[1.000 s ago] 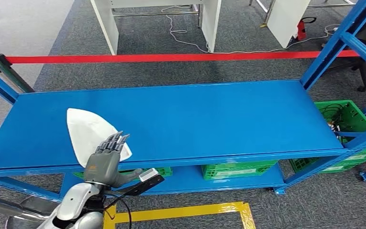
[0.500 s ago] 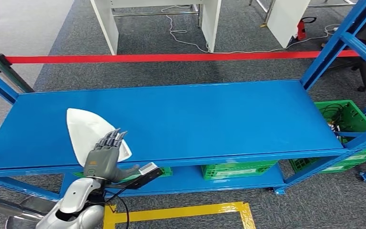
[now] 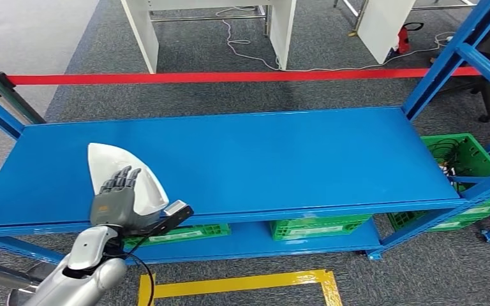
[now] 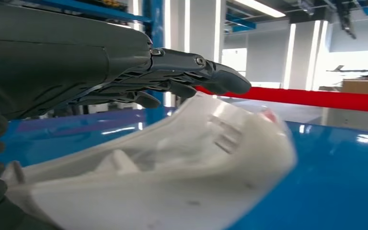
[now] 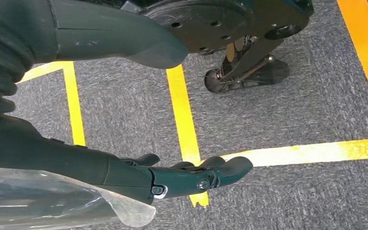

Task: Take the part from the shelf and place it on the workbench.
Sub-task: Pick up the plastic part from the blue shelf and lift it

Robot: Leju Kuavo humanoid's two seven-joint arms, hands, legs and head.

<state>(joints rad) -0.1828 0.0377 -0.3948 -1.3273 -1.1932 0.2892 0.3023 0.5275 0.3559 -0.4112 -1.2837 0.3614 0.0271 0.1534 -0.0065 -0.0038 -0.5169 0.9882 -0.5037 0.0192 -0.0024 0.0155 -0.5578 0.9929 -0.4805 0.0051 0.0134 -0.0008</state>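
left hand [image 3: 116,201]: fingers [image 4: 206,76] stretched out flat over the part, not wrapped around it
white part [image 3: 122,178]: sitting on the blue shelf [image 3: 261,159], left front
green crates [image 3: 459,159]: lower level; far-right one has cables
right hand [image 5: 172,177]: fingers straight, holding nothing

My head cam looks forward and down from high onto the blue shelf [image 3: 242,159]. Left wrist cam sits low and very close behind the left hand [image 4: 124,67], facing across the same shelf and white part [image 3: 124,175]. Right wrist cam points down at floor.
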